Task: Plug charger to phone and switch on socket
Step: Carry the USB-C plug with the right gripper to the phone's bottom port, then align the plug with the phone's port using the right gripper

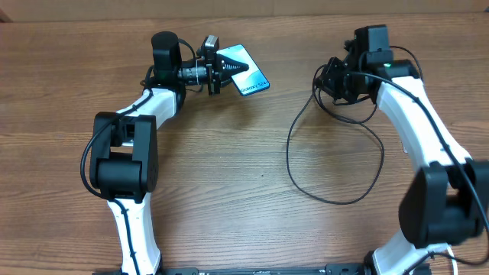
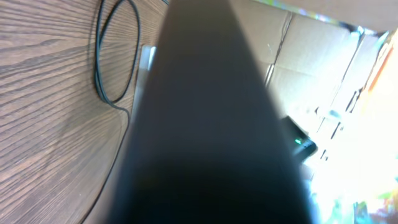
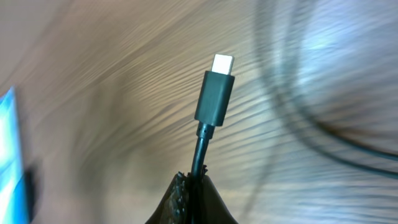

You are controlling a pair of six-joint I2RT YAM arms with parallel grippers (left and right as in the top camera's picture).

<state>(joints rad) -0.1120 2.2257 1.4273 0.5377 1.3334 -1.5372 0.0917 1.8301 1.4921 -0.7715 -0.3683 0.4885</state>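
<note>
Overhead view: the left gripper (image 1: pixel 235 67) is sitting closed over the left end of the phone (image 1: pixel 256 75). The phone is being held up above the table near the far edge, left of middle, screen up. The left wrist view is mostly showing a dark slab (image 2: pixel 205 124), which I'm reading as the phone clamped in the jaws, though I'm not certain.

The right gripper (image 1: pixel 330 79) is hovering near the far edge, right of middle, well apart from the phone. It is pinching the charger (image 1: pixel 288 149) just behind its USB-C connector (image 3: pixel 214 93). In the right wrist view the connector is sticking straight out past the closed fingertips, metal tip free. The rest of the cable is looping loosely toward the near edge. The socket is not showing in any view.

Step in hand, as I'm judging it: bringing the connector to the phone's port, which isn't visible.
- **Left arm:** bracing the phone so it isn't sliding when pushed.
- **Right arm:** lining the connector's axis up with the port, flat side parallel to the screen, then pushing straight in without twisting.
- **Grip:** it is sitting on thin cable, not on the connector body, so the cable may be bending under load. Going slowly helps.
- **Slack:** watching the loop so it isn't tugging.
</note>
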